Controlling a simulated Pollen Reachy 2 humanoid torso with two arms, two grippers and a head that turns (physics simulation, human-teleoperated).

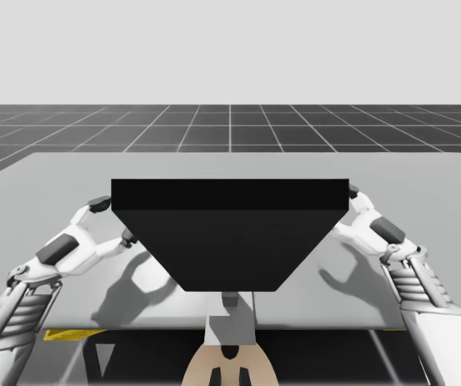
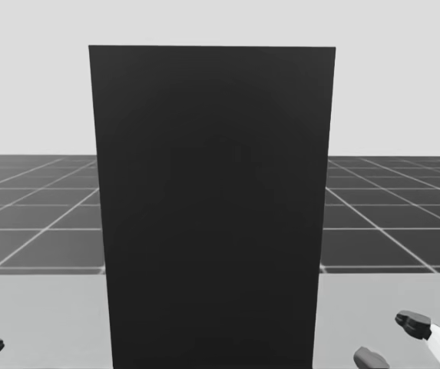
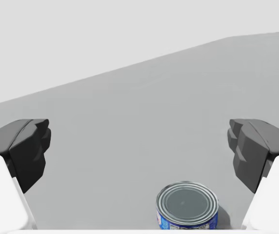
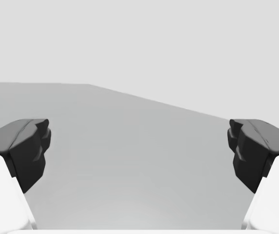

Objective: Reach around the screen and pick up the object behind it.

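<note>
Hanging at the left edge of the screen (image 1: 230, 233), the left gripper (image 3: 139, 146) had its fingers (image 3: 27, 146) wide apart, the can (image 3: 187, 207) upright on the surface (image 3: 129, 136) between them, touching neither; the right gripper (image 4: 139, 146), at the screen's right edge, was likewise spread.

You see a flat, light grey table (image 1: 423, 173) that spreads wide across the high view, and its far edge runs straight. Behind and around it lies a dark floor with a grid of thin pale lines (image 1: 230, 129), reaching up to a plain pale grey background (image 1: 230, 48). At the table's near edge, on the left side of the high view, a short yellow strip (image 1: 63, 334) shows just below the tabletop.
</note>
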